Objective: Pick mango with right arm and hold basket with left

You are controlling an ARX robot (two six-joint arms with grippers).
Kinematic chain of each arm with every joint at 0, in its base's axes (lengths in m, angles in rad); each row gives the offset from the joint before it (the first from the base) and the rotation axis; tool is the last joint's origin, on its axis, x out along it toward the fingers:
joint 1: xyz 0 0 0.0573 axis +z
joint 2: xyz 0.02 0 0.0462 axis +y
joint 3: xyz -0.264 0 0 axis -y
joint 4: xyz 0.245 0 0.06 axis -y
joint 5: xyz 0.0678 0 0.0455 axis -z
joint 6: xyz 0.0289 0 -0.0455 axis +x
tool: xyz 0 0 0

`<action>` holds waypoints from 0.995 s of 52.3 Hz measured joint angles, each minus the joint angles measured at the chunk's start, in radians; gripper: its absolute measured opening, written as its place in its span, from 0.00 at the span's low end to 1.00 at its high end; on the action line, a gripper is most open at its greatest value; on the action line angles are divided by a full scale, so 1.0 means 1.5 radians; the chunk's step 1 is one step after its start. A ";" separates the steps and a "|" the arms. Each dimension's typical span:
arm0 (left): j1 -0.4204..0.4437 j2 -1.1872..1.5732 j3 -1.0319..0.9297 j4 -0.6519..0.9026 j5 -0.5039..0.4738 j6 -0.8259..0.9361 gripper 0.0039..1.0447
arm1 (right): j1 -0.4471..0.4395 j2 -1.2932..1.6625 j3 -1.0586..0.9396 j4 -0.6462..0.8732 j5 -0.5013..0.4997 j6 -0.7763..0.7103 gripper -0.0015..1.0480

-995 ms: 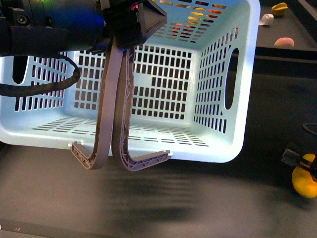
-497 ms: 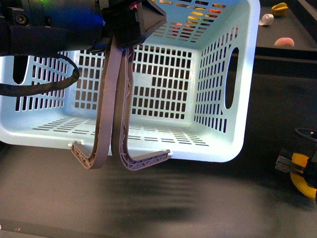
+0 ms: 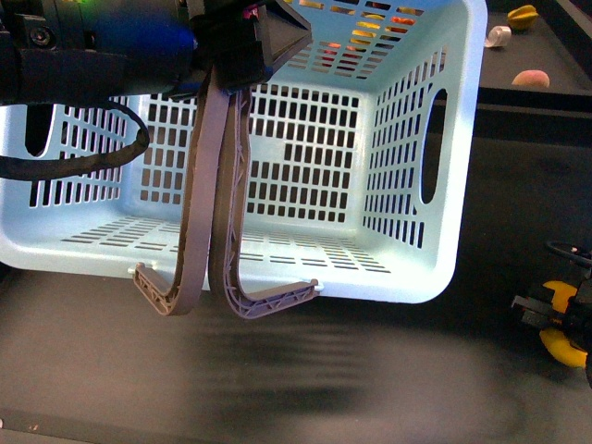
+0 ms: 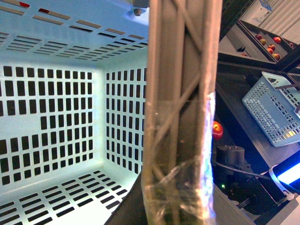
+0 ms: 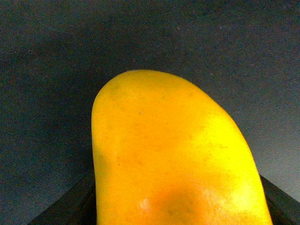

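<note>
The left claw (image 3: 227, 280) is pressed together on the near wall of the basket (image 3: 398, 282). Its long fingers (image 4: 180, 117) almost touch, and their hooked tips sit below the rim (the basket is tipped, mouth toward the front camera). The hold half of the task is judged to be in place.

At the right edge of the front view, the right claw (image 3: 566, 313) sits over the mango (image 3: 558, 344), low by the dark table (image 3: 277, 388) and apart from the basket. In the right wrist view the mango (image 5: 173, 159) fills the frame, with dark fingers (image 5: 281, 201) flanking it. Whether they press on it or only straddle it cannot be told.

The step in hand is judged to be the pick. The next move calls for a firm closure across the fruit, then a straight lift; the smooth skin may slip. No obstacle shows between mango and basket.

Well beyond, at far right, a starfruit (image 3: 523, 16), a white object (image 3: 498, 35) and a peach (image 3: 530, 79) sit on a ledge, away from the work.
</note>
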 joint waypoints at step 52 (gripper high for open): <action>0.000 0.000 0.000 0.000 0.000 0.001 0.08 | 0.148 -0.701 -0.327 -0.075 -0.283 0.014 0.56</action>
